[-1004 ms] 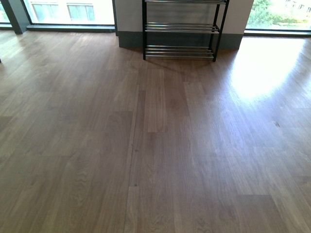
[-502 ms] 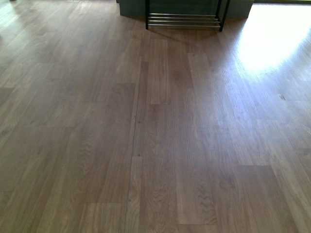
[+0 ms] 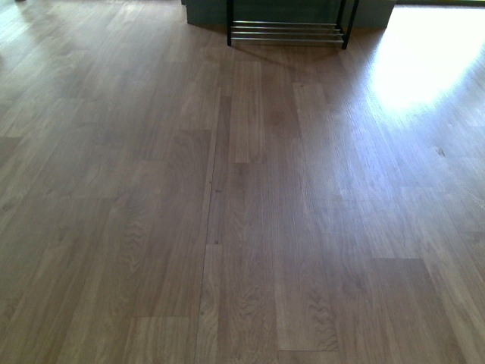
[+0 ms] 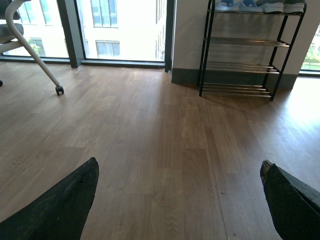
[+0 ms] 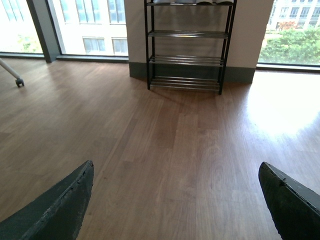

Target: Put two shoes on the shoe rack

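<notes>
We can read no text, label, brand, number or sign in any of the three views. The shoe rack [image 4: 244, 47] carries no marking that we can see, and the shoes [image 4: 260, 5] on its top tier are too small and cut off to show any logo.

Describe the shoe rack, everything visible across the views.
The shoe rack is a black metal frame with tiers of thin silver bars. It stands upright on the wood floor against a pale wall with a grey baseboard, between two windows. The left wrist view shows four tiers; the top one carries shoes, pale blue ones and grey ones with white soles, cut off by the picture's edge. The three lower tiers look empty. The front view catches only its bottom tier and feet. Nothing else touches it; both claws are far off.
</notes>
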